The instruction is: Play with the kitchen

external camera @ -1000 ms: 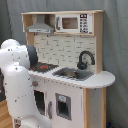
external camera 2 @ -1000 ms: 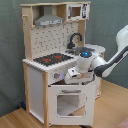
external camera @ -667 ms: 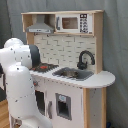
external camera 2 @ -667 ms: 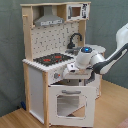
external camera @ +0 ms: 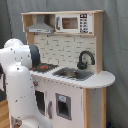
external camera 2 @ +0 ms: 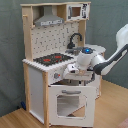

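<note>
The kitchen (external camera: 75, 85) is a tall white and light-wood toy with a black-red hob (external camera 2: 50, 60), black faucet (external camera 2: 74, 40), sink (external camera: 75, 74), grey hood (external camera 2: 49, 19), small microwave (external camera: 72, 23) and windowed oven door (external camera 2: 70, 104). In the second exterior view my white arm reaches in from the second exterior view's right. Its gripper (external camera 2: 69, 73) is at the kitchen's front, just under the counter edge and above the oven door. In the first exterior view the arm (external camera: 20, 85) covers the kitchen's left front and hides the gripper.
A dark grey curtain hangs behind the kitchen. The floor (external camera 2: 15, 120) is light wood. The rounded counter end (external camera: 102, 79) juts out on the first exterior view's right.
The arm has barely moved at the kitchen's front. In the second exterior view the gripper stayed in much the same place, under the counter edge.
</note>
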Robot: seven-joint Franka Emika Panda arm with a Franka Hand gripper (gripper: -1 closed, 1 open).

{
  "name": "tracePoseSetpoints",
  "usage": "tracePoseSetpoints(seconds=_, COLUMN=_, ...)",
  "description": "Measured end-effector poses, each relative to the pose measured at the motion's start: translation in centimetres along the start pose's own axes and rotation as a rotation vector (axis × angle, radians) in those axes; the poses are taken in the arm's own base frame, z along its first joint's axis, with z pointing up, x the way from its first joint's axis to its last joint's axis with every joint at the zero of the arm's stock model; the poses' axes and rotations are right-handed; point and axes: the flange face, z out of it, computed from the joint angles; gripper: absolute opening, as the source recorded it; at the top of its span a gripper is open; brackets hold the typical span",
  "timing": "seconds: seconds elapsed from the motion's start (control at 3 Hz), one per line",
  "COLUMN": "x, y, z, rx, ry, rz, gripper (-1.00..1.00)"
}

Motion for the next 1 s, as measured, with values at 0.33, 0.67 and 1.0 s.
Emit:
tracePoseSetpoints(seconds=0.33, x=0.0, y=-0.2, z=0.1, rx=0.003, ry=-0.001, rz=0.011, gripper=-1.00)
tracePoseSetpoints(seconds=0.67, x=0.3, y=-2.0, z=1.1, rx=0.025, ry=-0.009, rz=0.080, gripper=-1.00)
tracePoseSetpoints(seconds=1.0, x=0.8, y=-3.8, z=1.9, rx=0.039, ry=-0.010, rz=0.146, gripper=-1.00)
